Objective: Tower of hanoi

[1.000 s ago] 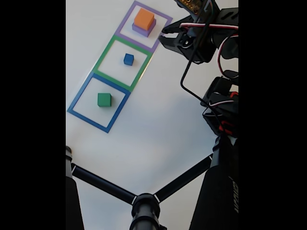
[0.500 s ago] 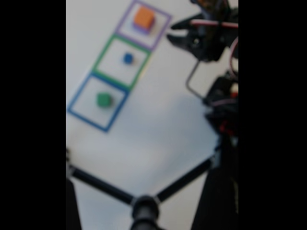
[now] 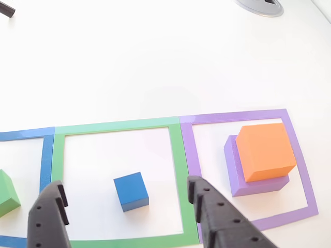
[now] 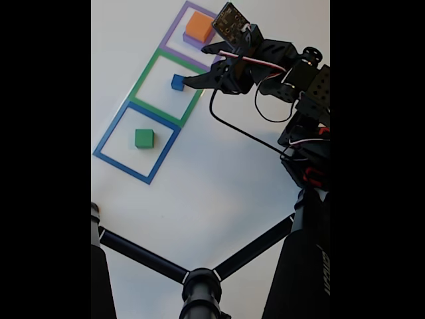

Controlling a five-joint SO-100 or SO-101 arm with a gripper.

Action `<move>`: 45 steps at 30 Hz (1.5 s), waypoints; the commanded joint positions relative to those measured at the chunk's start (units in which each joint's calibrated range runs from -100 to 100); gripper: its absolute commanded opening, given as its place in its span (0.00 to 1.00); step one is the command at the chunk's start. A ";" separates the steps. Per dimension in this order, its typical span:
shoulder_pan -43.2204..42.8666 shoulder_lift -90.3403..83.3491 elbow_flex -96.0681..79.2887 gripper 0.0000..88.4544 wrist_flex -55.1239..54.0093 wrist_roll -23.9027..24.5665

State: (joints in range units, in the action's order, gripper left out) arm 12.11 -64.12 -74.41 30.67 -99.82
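Note:
Three taped squares lie in a row on the white table. A small blue cube (image 3: 131,191) (image 4: 177,82) sits in the green square (image 3: 176,155) (image 4: 143,80). An orange cube (image 3: 265,151) (image 4: 198,26) rests on a wider purple block (image 3: 243,183) (image 4: 189,40) in the purple square (image 3: 302,181) (image 4: 169,33). A green cube (image 3: 6,194) (image 4: 144,138) sits in the blue square (image 3: 46,155) (image 4: 109,136). My gripper (image 3: 124,186) (image 4: 196,65) is open over the green square; in the other view the blue cube shows between its black fingers (image 3: 207,206), held by neither.
Black tripod legs (image 4: 199,286) cross the lower part of the fixed view. The arm's body and cables (image 4: 305,93) stand along the right side. A grey round disc (image 3: 258,6) lies at the far edge of the table.
The gripper has swung from beside the purple square toward the green square and now reaches toward the blue cube. The cubes have not moved.

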 commanded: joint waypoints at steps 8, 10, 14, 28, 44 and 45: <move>-1.09 26.78 -13.50 0.33 -49.62 -0.18; -1.57 32.51 -14.95 0.33 -57.88 -0.18; -2.52 42.92 -16.04 0.33 -69.62 -0.18; -2.05 75.22 -8.86 0.34 -95.69 -0.18; -3.10 87.98 -1.86 0.32 -100.88 -0.18; -3.39 88.38 -1.68 0.31 -101.04 -0.18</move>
State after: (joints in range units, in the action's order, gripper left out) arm 10.01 23.93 -77.16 -68.72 -99.82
